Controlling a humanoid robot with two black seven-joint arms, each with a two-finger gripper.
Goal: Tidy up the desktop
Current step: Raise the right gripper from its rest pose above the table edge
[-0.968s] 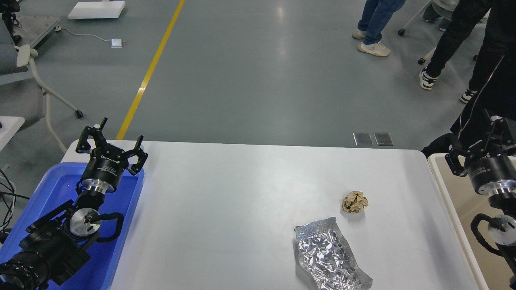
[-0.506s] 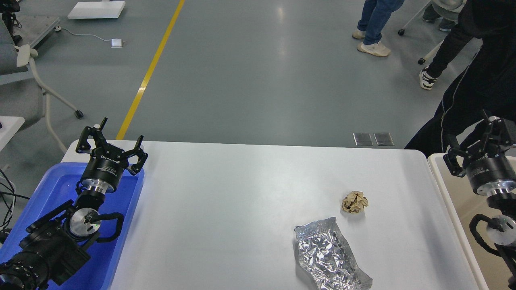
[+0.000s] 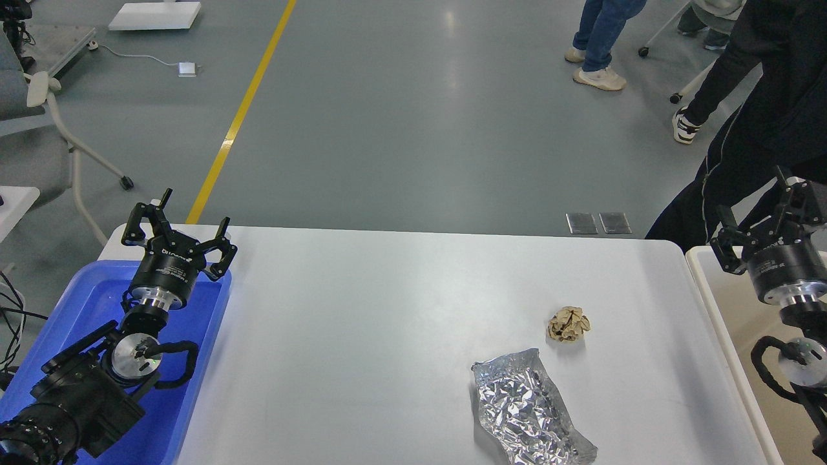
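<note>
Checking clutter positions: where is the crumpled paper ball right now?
In the head view, the paper ball lies on the desktop's right half, just beyond the foil bag.

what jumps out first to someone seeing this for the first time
A crinkled silver foil bag lies near the front edge of the white desktop, right of center, with a crumpled brown paper ball just beyond it. A blue tray sits at the left end under the left tool, which is open.
</note>
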